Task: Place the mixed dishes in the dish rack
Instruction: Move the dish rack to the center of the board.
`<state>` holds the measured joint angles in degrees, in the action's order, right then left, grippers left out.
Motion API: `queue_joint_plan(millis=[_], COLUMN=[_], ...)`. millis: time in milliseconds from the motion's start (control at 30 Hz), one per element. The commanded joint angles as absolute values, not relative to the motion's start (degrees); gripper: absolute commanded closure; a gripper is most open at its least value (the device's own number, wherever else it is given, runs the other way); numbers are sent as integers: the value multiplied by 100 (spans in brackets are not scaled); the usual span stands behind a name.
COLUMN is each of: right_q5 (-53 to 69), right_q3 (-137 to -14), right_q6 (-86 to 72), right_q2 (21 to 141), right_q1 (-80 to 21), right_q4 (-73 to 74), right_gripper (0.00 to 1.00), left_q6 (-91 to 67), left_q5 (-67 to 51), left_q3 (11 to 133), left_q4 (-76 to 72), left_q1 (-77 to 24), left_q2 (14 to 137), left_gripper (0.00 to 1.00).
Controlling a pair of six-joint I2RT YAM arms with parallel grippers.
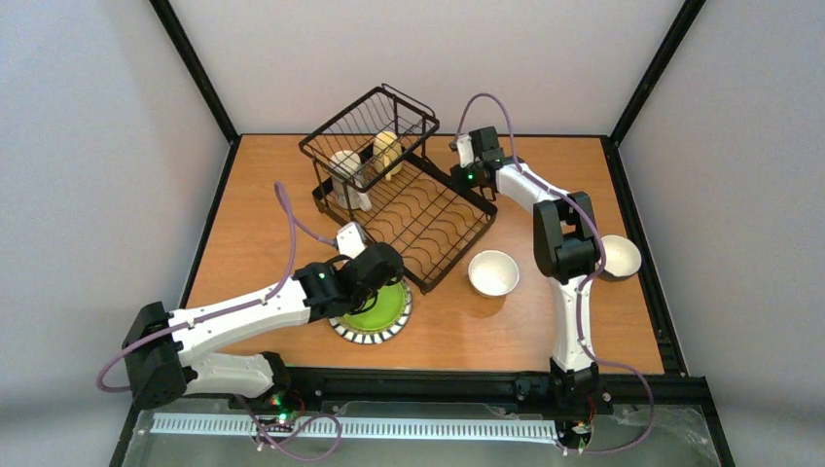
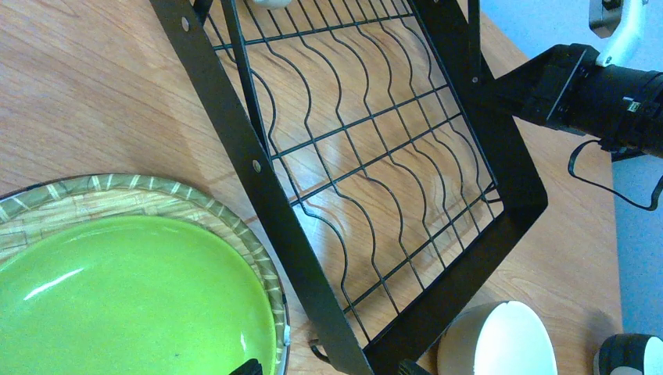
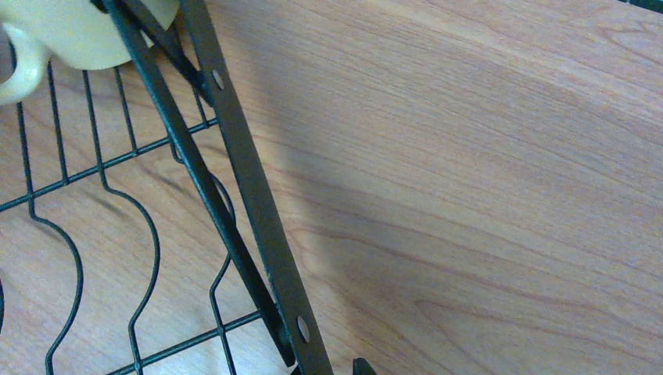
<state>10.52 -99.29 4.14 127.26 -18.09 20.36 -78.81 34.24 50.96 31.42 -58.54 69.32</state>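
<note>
Top external: plate just beside rack edge; bowl nr corner.

The dish rack stands toward the worktop's far edge — lime-green plate by the near edge, bowl to its right.

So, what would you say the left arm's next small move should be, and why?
Probably close the left gripper on the dish rack's rim at its near corner, to shift the rack. Its jaws stand open astride the rack's rim, beside the plate, which lies flat on the table beside the dish rack, at its near corner, and the rack's slots nearest it hold nothing.
</note>
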Motion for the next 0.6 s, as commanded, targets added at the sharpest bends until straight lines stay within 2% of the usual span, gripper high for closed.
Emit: queue_joint_plan(millis=[0, 200, 567], right_q5=[887, 859, 593], right_q3=[-9946, -9696, -9504], right_q6=[278, 119, -350], right_q2=[12866, 12760, 12702], right_q1=[-1631, -1540, -1401], right_q4=[2144, 2066, 2158], right_gripper=[83, 98, 98], left_q6=[-8055, -8125, -8206], left_q5=[3499, 3489, 3507], left_q3=[5194, 5082, 5025], left_q4=[3310, 3344, 3454], left_q1=[-5826, -5827, -5827], left_q2=[6911, 6792, 6742], left_gripper=[0, 0, 0])
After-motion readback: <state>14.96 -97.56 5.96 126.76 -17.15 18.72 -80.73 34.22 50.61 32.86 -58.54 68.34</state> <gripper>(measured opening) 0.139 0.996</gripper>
